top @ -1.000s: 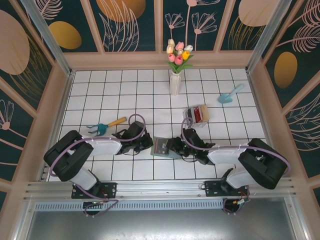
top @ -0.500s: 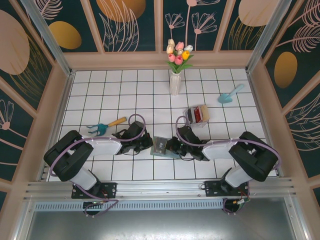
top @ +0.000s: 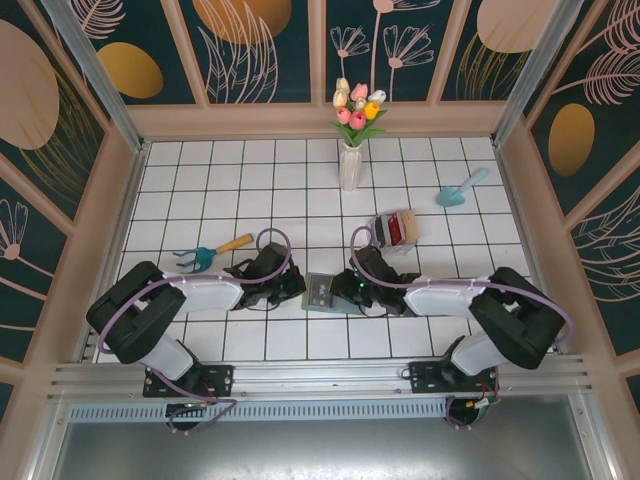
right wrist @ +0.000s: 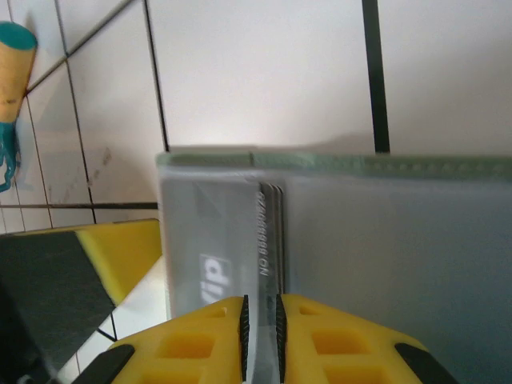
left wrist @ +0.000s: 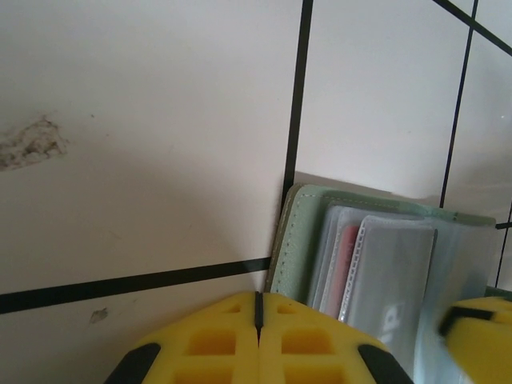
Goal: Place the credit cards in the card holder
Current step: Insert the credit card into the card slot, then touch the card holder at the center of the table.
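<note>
The card holder (top: 323,293) lies open on the tiles between both arms, its grey-green cover (left wrist: 298,240) edging clear sleeves. A red credit card (left wrist: 350,258) sits in one sleeve and a grey one marked "vip" (right wrist: 210,240) in another. My left gripper (left wrist: 258,308) is shut and empty, its tips pressed down at the holder's left edge (top: 292,288). My right gripper (right wrist: 262,320) reaches in from the right (top: 352,288). Its jaws are slightly open over a grey credit card, whose far end is among the sleeves (right wrist: 270,216).
A clear plastic box (top: 393,230) holding more cards stands behind the right arm. A small hand rake (top: 212,254) lies behind the left arm, a teal trowel (top: 458,188) at the back right, and a vase of tulips (top: 351,150) at the back middle.
My right gripper has moved slightly left over the card holder and the right arm's elbow has shifted. The left arm and the holder have stayed put.
</note>
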Motion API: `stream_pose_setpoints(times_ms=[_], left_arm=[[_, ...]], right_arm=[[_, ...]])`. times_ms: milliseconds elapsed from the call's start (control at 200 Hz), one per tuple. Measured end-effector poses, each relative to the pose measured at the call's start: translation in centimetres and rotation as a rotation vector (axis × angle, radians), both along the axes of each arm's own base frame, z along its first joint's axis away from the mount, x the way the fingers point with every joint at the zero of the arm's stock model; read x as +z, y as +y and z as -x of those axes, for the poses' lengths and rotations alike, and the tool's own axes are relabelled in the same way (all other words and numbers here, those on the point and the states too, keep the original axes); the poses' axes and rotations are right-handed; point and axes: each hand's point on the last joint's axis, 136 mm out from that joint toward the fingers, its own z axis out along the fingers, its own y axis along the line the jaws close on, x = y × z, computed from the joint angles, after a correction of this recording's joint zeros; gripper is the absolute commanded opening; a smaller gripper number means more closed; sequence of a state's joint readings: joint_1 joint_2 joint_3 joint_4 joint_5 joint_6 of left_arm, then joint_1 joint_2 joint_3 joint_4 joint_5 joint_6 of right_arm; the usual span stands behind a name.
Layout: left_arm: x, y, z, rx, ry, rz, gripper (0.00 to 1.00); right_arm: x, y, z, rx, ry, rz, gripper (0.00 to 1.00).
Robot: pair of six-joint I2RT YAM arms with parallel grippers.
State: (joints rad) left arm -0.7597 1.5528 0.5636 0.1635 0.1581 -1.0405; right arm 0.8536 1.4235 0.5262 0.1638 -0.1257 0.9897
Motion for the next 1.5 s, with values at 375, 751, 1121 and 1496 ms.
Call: stream_pose_setpoints(times_ms=[375, 751, 1121, 1496], left_arm=[[2.1, 1.6, -0.1, 0.033, -0.056, -0.046, 0.25], [6.2, -5.8, -1.0, -0.181, -0.102, 0.203, 0.15], [1.1, -4.9, -0.4, -0.144, 0.006, 0.119, 0.07], [1.1, -4.8, -0.6, -0.132, -0.011, 0.118, 0.06]], right_arm=[[0.4, -2.2, 0.1, 0.054, -0.039, 0.210, 0.19], [-0.6, -0.3, -0.2, 0.114, -0.027, 0.271, 0.15], [-2.1, -3.9, 0.1, 0.040, 0.002, 0.437, 0.17], [-2.8, -9.8, 0.4, -0.109, 0.050, 0.511, 0.20]])
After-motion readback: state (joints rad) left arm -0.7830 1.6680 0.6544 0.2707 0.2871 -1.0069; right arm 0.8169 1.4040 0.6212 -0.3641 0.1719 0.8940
